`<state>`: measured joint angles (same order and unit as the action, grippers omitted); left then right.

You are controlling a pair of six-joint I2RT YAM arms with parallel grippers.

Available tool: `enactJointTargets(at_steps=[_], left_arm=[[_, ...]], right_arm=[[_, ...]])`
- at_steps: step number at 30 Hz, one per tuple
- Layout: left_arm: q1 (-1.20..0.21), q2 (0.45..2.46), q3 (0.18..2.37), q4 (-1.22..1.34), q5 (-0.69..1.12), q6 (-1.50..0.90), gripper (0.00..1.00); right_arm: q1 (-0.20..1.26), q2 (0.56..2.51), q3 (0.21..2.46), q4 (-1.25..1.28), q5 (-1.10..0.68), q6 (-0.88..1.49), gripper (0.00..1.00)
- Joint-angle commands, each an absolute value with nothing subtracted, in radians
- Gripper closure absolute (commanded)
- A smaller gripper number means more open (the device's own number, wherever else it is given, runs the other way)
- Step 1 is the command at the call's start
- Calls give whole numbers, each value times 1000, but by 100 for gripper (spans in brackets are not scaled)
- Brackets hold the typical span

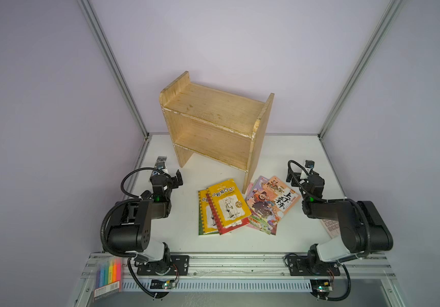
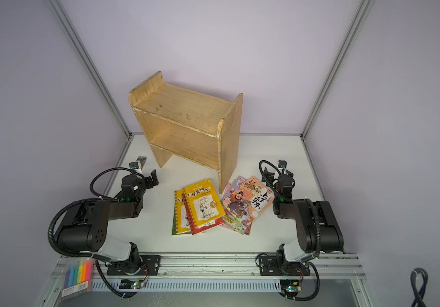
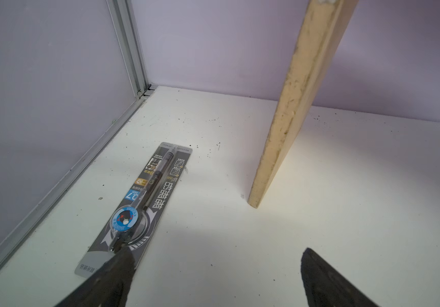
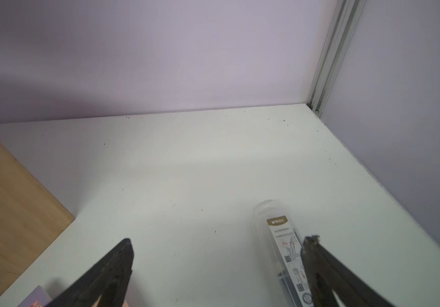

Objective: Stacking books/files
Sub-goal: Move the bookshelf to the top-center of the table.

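White tabletop [image 1: 288,151] separates the books [image 1: 230,206] from gaping left pincer [image 3: 217,251] and right pincer [image 4: 218,239].

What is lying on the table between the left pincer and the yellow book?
Nothing: between the left pincer and the yellow book the white table is bare, in both top views.

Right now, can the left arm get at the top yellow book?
Probably yes: the left pincer is open and empty, the top yellow book lies uppermost on its pile, and only bare table separates them. The wooden shelf stands further back.
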<state>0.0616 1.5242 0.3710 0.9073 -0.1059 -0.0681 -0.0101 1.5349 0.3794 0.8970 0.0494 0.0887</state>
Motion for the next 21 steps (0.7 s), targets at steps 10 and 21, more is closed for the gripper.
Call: enactJointTargets(at_steps=[10, 21], left_arm=[[63, 1525, 376, 916, -97, -69, 0], [63, 1525, 376, 916, -98, -69, 0]], right_arm=[[-8, 1536, 394, 898, 9, 66, 1], [-9, 1536, 393, 900, 8, 66, 1]])
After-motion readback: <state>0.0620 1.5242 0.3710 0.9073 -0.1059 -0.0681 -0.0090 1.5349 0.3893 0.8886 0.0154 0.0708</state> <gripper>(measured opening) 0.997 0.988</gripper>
